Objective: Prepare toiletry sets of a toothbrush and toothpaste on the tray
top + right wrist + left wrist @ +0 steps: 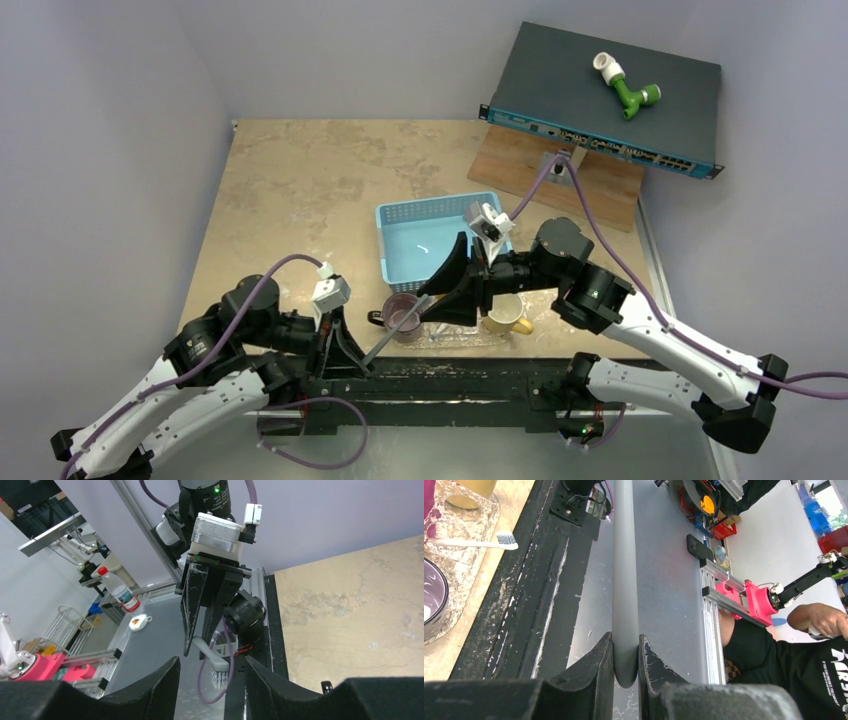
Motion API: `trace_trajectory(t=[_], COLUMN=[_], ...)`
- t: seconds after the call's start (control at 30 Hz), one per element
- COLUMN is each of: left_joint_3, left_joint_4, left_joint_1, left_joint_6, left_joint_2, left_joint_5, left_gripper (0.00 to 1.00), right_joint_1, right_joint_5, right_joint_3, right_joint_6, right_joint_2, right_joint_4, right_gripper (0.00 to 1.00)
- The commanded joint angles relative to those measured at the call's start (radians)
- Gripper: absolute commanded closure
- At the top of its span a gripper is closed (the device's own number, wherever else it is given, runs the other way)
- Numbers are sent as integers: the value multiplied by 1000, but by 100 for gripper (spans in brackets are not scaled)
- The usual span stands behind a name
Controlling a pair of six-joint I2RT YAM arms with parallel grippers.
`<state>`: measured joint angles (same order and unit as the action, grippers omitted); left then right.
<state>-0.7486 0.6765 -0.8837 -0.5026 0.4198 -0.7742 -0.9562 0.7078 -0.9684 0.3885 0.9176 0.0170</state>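
My left gripper [357,361] is shut on the handle end of a grey toothbrush [400,328], which slants up and right toward my right gripper [436,302]. The left wrist view shows the jaws [626,652] pinching the handle [625,575]. My right gripper [212,680] is open, and the brush's bristled head [218,672] hangs between its fingers without touching them. The left gripper [207,647] faces it. A second, white toothbrush [471,542] lies on the clear glittery tray [471,572], which sits at the near table edge [462,340]. No toothpaste tube is in view.
A purple cup [403,315] and a yellow mug [506,316] stand on the tray. A light-blue basket [394,215] sits behind them. A dark network switch [600,100] with a green-and-white pipe fitting [626,85] sits on a wooden board at the back right.
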Motion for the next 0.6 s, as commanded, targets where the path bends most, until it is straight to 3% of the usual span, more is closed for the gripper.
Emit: trace_trajectory(t=[0.0, 0.37, 0.57], left_joint_3=[-22, -23, -22], left_joint_4=[-18, -11, -10], left_joint_1=[6, 6, 6], left_joint_6=[27, 30, 30], left_joint_2=[10, 11, 14], left_joint_5=[-9, 4, 12], left_gripper=[100, 100, 100], right_joint_1=[2, 1, 2], right_joint_5=[40, 63, 84], right_joint_3=[-25, -10, -12], right_joint_6=[20, 38, 35], right_joint_2=[16, 36, 39], right_joint_4=[-65, -100, -101], right_gripper=[51, 74, 100])
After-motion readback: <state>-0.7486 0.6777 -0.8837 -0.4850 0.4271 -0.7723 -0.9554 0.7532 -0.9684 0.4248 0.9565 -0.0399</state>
